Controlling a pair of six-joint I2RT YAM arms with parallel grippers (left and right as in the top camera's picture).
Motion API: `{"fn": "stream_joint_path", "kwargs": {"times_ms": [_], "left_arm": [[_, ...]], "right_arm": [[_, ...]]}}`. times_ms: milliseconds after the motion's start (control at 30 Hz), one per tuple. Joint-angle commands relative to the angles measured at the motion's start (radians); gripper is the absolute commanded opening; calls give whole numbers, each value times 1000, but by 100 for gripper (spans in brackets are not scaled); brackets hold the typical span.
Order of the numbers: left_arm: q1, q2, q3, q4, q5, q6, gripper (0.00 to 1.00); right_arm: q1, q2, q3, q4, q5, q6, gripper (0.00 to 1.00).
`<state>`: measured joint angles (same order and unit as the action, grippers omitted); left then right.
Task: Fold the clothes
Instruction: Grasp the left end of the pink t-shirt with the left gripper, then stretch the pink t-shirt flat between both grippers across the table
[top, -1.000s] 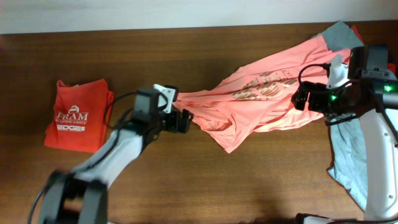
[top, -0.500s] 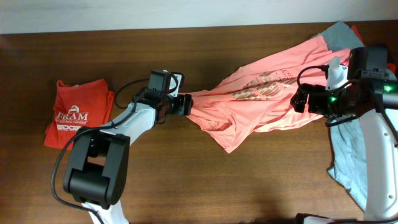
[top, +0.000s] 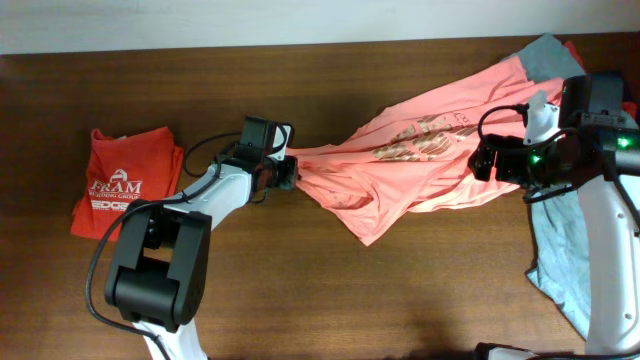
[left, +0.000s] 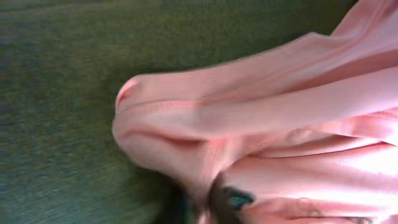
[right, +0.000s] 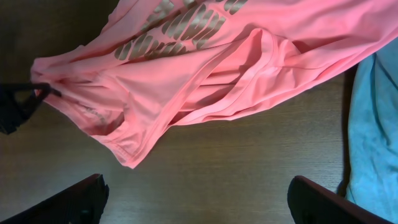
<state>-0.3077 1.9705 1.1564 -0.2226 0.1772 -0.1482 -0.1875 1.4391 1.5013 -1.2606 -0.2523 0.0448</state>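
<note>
Near the middle of the worktop (top: 330, 300), the left gripper (top: 286, 172) has closed on the twisted salmon-pink cotton T-shirt (top: 420, 160); the right gripper (right: 196, 182) gapes wide.

Counter (top: 330, 290): dark brown wood, grain running L–R, fills nearly the whole overhead view. Pale off-white strip (top: 250, 25) along far edge; wall or floor, can't tell. Light even, diffuse, shadows soft. L wrist view: wood looks greenish, blurred. R wrist view: brown grain w/ faint sheen.
</note>
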Motion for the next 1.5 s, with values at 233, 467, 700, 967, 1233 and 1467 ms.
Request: {"fn": "stream_joint_path", "kwargs": {"times_ms": [233, 467, 700, 967, 1233, 1467], "left_arm": [[99, -25, 68, -2, -161, 7, 0], [290, -34, 233, -69, -192, 6, 4], [362, -34, 334, -349, -30, 6, 99], [269, -34, 311, -719, 38, 6, 99], [95, -33, 275, -743, -123, -13, 92], [47, -32, 192, -689, -211, -121, 77]], "right_arm": [[-4, 0, 4, 0, 2, -12, 97], [-4, 2, 4, 0, 2, -12, 97], [-4, 13, 4, 2, 2, -11, 97], [-4, 22, 4, 9, 2, -11, 97], [-4, 23, 4, 7, 2, -12, 97], [-4, 22, 4, 7, 2, -11, 97]]}}
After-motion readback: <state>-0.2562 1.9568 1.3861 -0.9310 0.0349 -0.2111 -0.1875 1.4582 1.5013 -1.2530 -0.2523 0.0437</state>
